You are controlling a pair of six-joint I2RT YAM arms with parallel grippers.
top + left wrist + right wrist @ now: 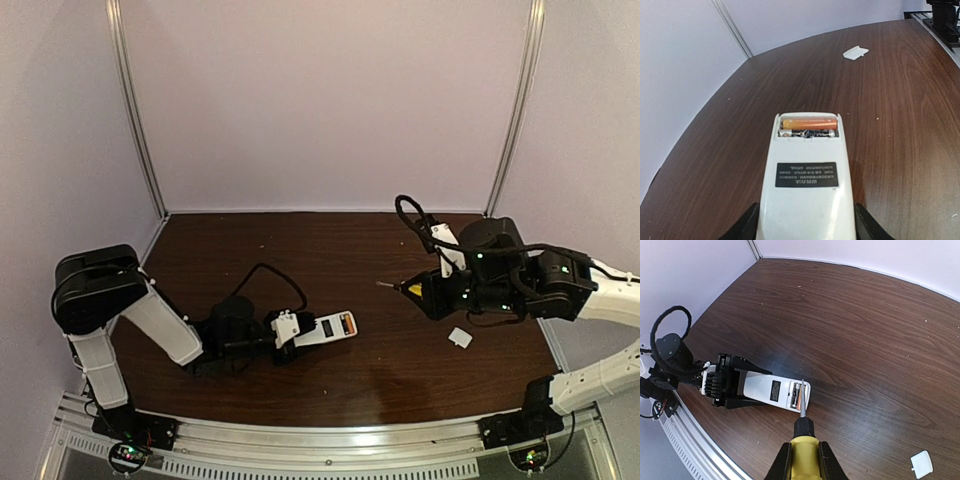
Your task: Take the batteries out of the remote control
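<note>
The remote control (325, 328) is held back-up above the table, its near end clamped in my left gripper (285, 335). In the left wrist view the white remote (807, 200) sits between the jaws of the left gripper (807, 227). Its open recess holds the orange battery (808, 123) and the dark battery (807, 133). My right gripper (430, 292) is shut on a yellow-handled screwdriver (805, 455). In the right wrist view its shaft (802, 400) points at the batteries (798, 396). In the top view the tip hangs right of the remote, apart from it.
The small white cover piece (460, 337) lies on the dark wood table right of the remote, under the right arm; it also shows in the left wrist view (856, 52) and right wrist view (921, 464). A metal rail (320, 440) runs along the near edge.
</note>
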